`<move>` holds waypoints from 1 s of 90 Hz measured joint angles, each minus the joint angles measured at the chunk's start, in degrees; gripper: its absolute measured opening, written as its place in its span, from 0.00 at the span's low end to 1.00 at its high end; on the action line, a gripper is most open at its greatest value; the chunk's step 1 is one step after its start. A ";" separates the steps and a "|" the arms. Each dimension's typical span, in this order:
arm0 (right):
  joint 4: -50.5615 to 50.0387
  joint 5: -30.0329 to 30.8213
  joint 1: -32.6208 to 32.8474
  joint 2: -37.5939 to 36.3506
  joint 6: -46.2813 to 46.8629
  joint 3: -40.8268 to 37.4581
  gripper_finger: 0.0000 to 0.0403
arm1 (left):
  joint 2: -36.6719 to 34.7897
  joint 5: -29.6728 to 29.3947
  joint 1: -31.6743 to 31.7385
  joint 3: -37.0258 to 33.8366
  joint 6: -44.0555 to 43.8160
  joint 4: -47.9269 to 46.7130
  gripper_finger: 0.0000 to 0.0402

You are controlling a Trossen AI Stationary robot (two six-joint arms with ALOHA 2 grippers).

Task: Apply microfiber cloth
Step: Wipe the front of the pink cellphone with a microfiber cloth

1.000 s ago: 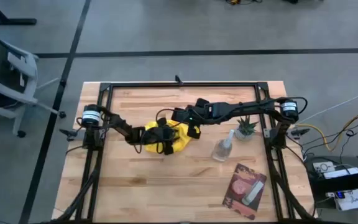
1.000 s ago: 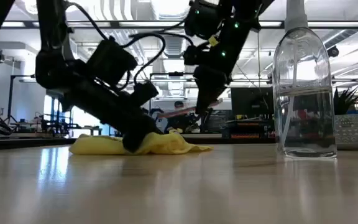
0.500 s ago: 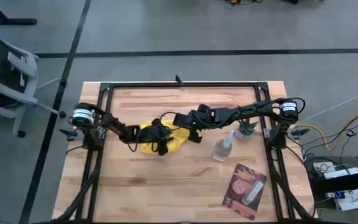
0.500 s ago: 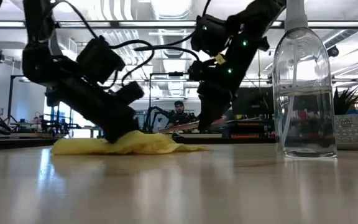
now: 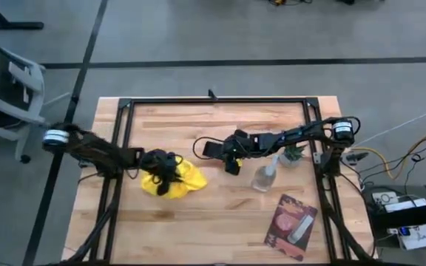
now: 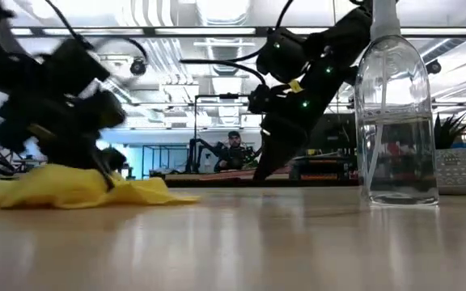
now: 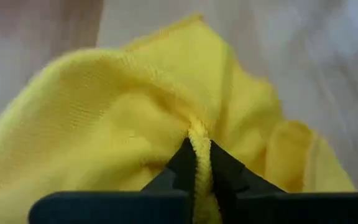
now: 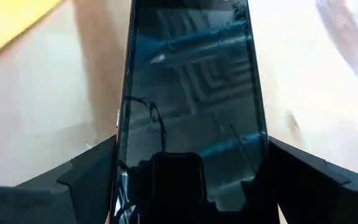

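The yellow microfiber cloth (image 5: 174, 180) lies bunched on the wooden table left of centre, also in the low view (image 6: 71, 187). My left gripper (image 5: 161, 166) comes in from the table's left and is shut on it. My right gripper (image 5: 222, 152) reaches from the right toward the table's middle. It is shut on a dark glossy flat slab (image 5: 206, 148), which fills the right wrist view (image 8: 191, 93). The cloth is apart from the slab. My left gripper pinches a raised fold of the cloth (image 7: 199, 138) between its two fingers (image 7: 180, 163), slanting down from the table's left. The rest of the cloth lies spread and slack on the table below the fingers. My right gripper holds the slab by its two long edges (image 8: 124, 149), one finger (image 8: 92, 171) on each side, near the end toward the wrist. The fingers lie along the slab and slant down from the table's right. Whether the slab's far end rests on the table does not show.
A clear spray bottle (image 5: 265, 176) stands right of centre, large in the low view (image 6: 395, 121). A small potted plant (image 5: 293, 153) stands behind it. A pink-and-dark flat packet (image 5: 293, 225) lies at the near right. A black frame (image 5: 213, 100) borders the table.
My left gripper has drawn back toward the table's left edge and a little toward the near edge. It has dragged the cloth along the table, away from my right gripper and off the dark slab, which now shows bare. My right gripper has stayed about where it was.
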 joint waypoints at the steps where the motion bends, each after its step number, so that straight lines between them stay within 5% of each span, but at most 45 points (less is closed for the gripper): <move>1: 0.32 -0.17 0.02 0.19 -0.14 0.00 0.82 | -1.12 -0.22 0.01 0.04 0.44 -0.06 0.00; 22: 4.47 -2.94 0.74 6.88 -3.17 3.94 0.84 | -16.41 -7.51 0.15 0.78 11.65 1.77 0.00; 35: 4.08 -3.86 1.17 10.40 -4.88 7.56 0.85 | -16.24 -9.57 0.65 1.04 15.62 5.05 0.00; 64: 4.54 -4.86 1.36 12.70 -5.38 10.64 0.84 | 2.67 -19.72 1.77 1.20 13.72 20.60 0.00; 90: 4.78 -4.95 1.36 12.74 -5.28 10.56 0.82 | 24.47 -19.62 3.42 14.06 15.28 21.87 0.00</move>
